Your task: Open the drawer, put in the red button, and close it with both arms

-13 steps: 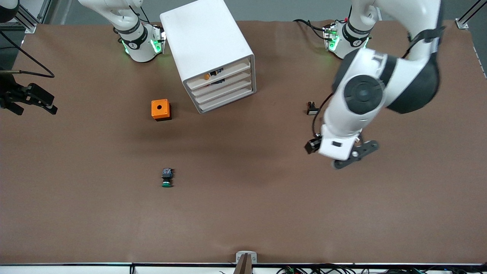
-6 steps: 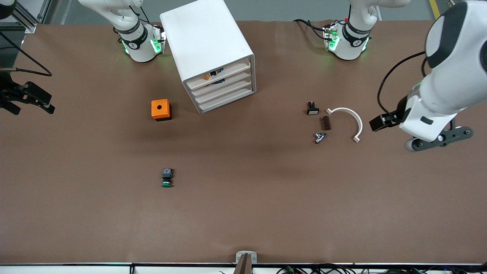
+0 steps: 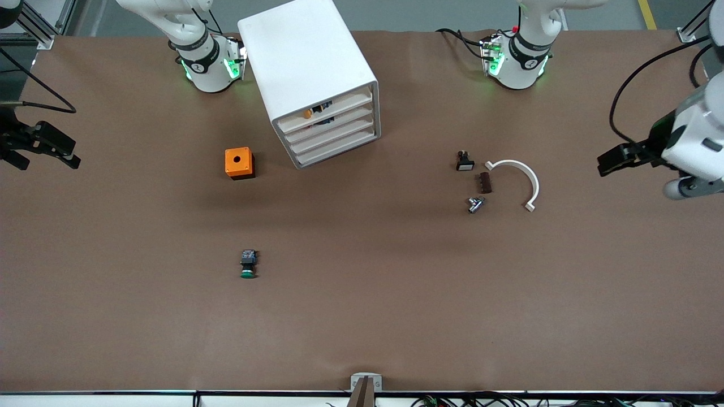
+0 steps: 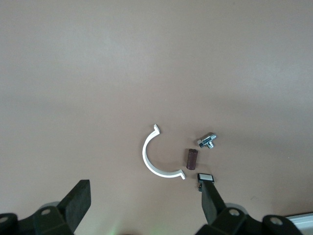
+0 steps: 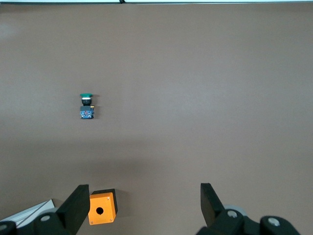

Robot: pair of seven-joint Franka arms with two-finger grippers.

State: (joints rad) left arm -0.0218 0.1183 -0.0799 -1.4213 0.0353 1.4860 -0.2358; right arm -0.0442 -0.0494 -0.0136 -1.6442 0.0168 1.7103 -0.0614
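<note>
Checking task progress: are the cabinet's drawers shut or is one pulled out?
All shut, it appears: the four drawer fronts of the white cabinet sit level with each other, none sticking out.

Even, soft overhead light fills the room; the brown desk (image 3: 362,316) looks matte, with no glare. A broad faint shadow spreads across it near the white drawer cabinet (image 3: 311,79). Green lamps glow at both arm bases. In the wrist views, the near fingers (image 4: 78,200) look soft.
</note>
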